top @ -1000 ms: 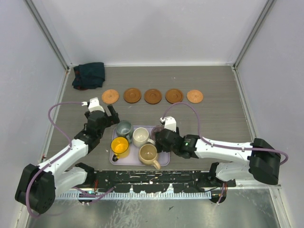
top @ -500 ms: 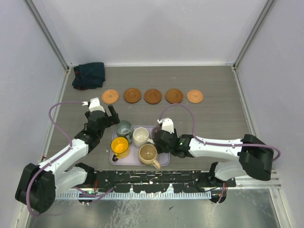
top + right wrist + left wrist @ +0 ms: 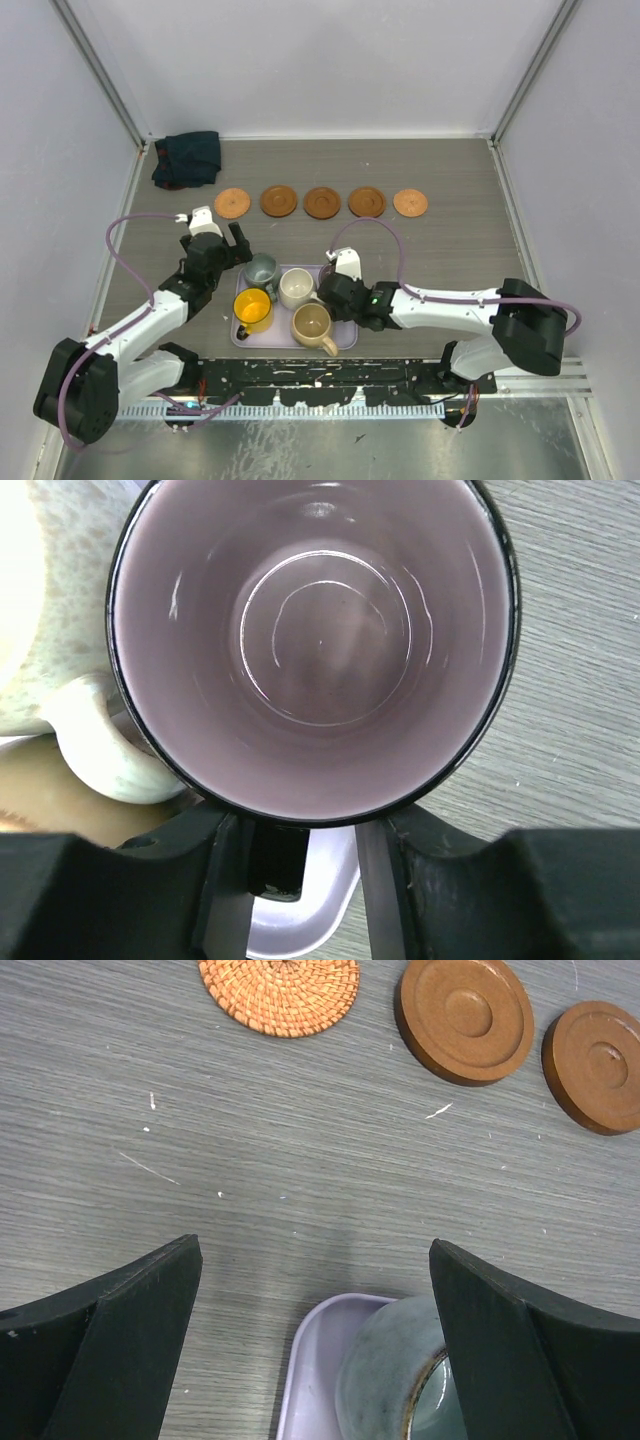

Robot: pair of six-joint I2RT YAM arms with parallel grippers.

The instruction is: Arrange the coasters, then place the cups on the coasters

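Translucent purple-grey cup [image 3: 310,650] stands at the far right corner of the lavender rectangular tray [image 3: 300,925]. Only the right wrist view shows the right gripper [image 3: 300,840] astride its handle, with a gap still visible. The left gripper [image 3: 315,1280], fingers wide apart, hovers over the table beside the tray's grey-green cup [image 3: 390,1380]. Five round brown coasters [image 3: 321,202] lie beyond the tray.

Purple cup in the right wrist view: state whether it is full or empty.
Empty. The purple cup faces the camera mouth-up, and its bare bottom shows only glossy rings and reflections, no liquid.
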